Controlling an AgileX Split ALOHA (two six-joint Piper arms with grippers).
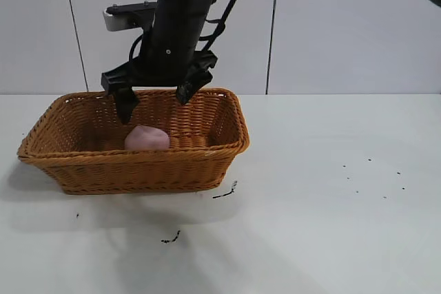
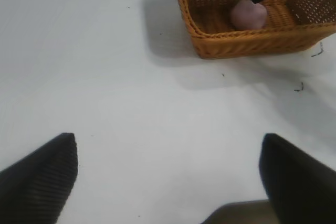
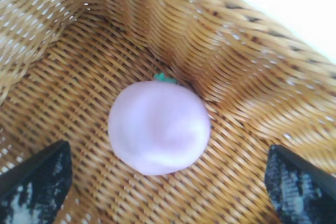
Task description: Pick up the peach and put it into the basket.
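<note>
Peach (image 1: 147, 138) lies on the woven floor of the basket (image 1: 207, 170), directly below the right gripper (image 1: 154, 101) and free of its fingers, which are spread wide above the basket's mouth. One fingertip (image 1: 126, 109) dips just inside the far rim; the other (image 1: 186, 92) also reaches below the line of that rim. In the right wrist view the peach (image 3: 159, 127) sits between the two dark fingertips (image 3: 37, 184) with open weave on either side of it, a small green leaf tip showing at its far edge, and the basket's flared wall (image 3: 236, 61) rising close behind it.

Left gripper (image 2: 168, 177) hovers over bare white table (image 2: 105, 77), well apart from the basket (image 2: 236, 45), its fingers (image 2: 39, 177) also set wide with nothing between them. From there the peach (image 2: 249, 14) shows low inside the basket, under the right arm's dark finger.

Around the basket the table (image 1: 331, 204) is open on the right gripper's near side and toward the right, broken only by a few small dark specks (image 1: 225, 193) near the basket's corner. No brand, label or readable writing shows on any item.
</note>
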